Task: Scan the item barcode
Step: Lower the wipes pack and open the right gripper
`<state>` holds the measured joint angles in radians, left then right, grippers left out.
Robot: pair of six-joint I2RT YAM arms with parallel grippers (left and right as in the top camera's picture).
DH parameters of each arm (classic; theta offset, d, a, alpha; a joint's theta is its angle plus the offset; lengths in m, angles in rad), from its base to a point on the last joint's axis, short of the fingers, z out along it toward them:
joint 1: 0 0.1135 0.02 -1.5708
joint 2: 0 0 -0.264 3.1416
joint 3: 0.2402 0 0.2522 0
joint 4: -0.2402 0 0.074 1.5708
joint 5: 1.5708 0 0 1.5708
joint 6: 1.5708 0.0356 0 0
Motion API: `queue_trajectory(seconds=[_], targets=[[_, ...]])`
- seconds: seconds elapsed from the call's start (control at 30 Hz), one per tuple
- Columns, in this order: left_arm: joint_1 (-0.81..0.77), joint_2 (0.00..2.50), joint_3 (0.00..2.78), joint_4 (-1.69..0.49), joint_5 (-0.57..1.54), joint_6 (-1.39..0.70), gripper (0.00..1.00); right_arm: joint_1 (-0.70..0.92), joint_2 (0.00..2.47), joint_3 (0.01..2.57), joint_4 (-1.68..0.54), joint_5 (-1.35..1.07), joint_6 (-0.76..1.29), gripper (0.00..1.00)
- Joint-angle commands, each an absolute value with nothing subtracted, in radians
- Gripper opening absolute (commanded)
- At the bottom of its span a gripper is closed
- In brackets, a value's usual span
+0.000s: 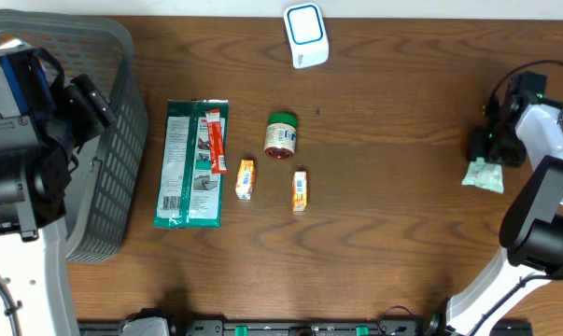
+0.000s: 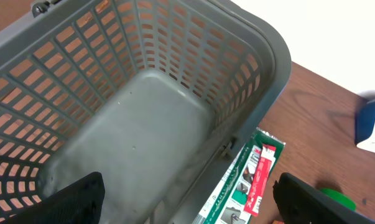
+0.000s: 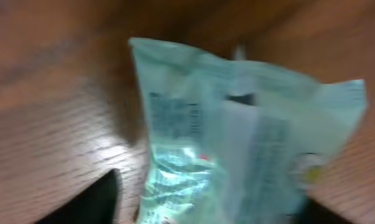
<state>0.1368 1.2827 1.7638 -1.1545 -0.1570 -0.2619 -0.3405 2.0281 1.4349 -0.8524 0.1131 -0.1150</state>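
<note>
A pale green plastic packet (image 1: pixel 485 175) lies on the wooden table at the far right. My right gripper (image 1: pixel 493 147) is just behind it. In the right wrist view the packet (image 3: pixel 237 124) fills the space between the jaws of the right gripper (image 3: pixel 209 208). The jaws stand apart, and a strip of table shows between the left finger (image 3: pixel 94 199) and the packet. The white and blue scanner (image 1: pixel 306 35) stands at the back centre. My left gripper (image 2: pixel 193 202) hangs open over the grey basket (image 2: pixel 143 124) with nothing in it.
A large green bag (image 1: pixel 192 163) with a red stick pack (image 1: pixel 215 140) on it lies beside the basket (image 1: pixel 113 140). A small green-lidded jar (image 1: pixel 281 136) and two small orange packets (image 1: pixel 246 178) (image 1: pixel 300 189) lie mid-table.
</note>
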Motion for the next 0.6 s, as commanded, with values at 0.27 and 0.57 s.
queue_trajectory(seconds=[0.27, 0.57], targets=[[0.141, 1.282, 1.769, -1.156, -0.166, -0.263, 0.88, -0.363, 2.023, 1.565, -0.981, 0.157, -0.147, 0.99], [0.141, 1.282, 1.769, -1.156, -0.166, -0.263, 0.88, -0.363, 2.023, 1.755, -1.177, 0.203, -0.108, 0.99]])
